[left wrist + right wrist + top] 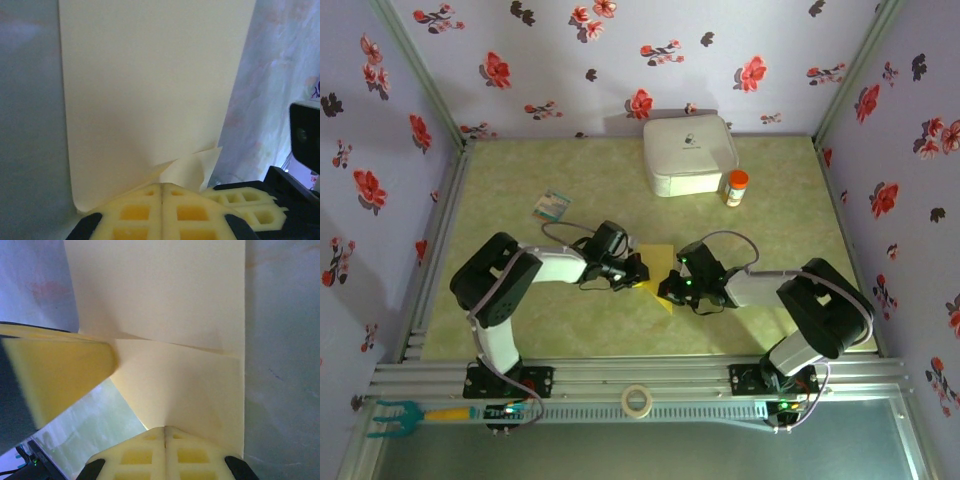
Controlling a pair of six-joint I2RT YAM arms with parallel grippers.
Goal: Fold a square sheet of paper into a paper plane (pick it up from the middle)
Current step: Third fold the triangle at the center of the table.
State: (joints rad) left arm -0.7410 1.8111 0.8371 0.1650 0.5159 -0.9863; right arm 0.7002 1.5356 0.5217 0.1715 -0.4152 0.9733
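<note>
Top external view is showing both arms reaching inward over the middle of the green tabletop (pixel 790 220), where the square sheet of paper (pixel 658 262) is sitting between their wrists. Left wrist view is showing the left claw (pixel 162 192) fully closed, its pale pads pressing together on the sheet's bottom edge. The yellow paper is lying mostly flat, stretching away from the pinch, with one small corner curling over beside the pads. Right wrist view is showing the right claw (pixel 165 432) also fully closed, gripping the same sheet at its lower edge, and a slanting crease is running across the paper above it. Toward the far side of the tabletop, a white box (pixel 688 155) is lying just beside an orange-capped bottle (pixel 737 187). A teal-and-white card (pixel 552 207) is lying well apart, to the left.
</note>
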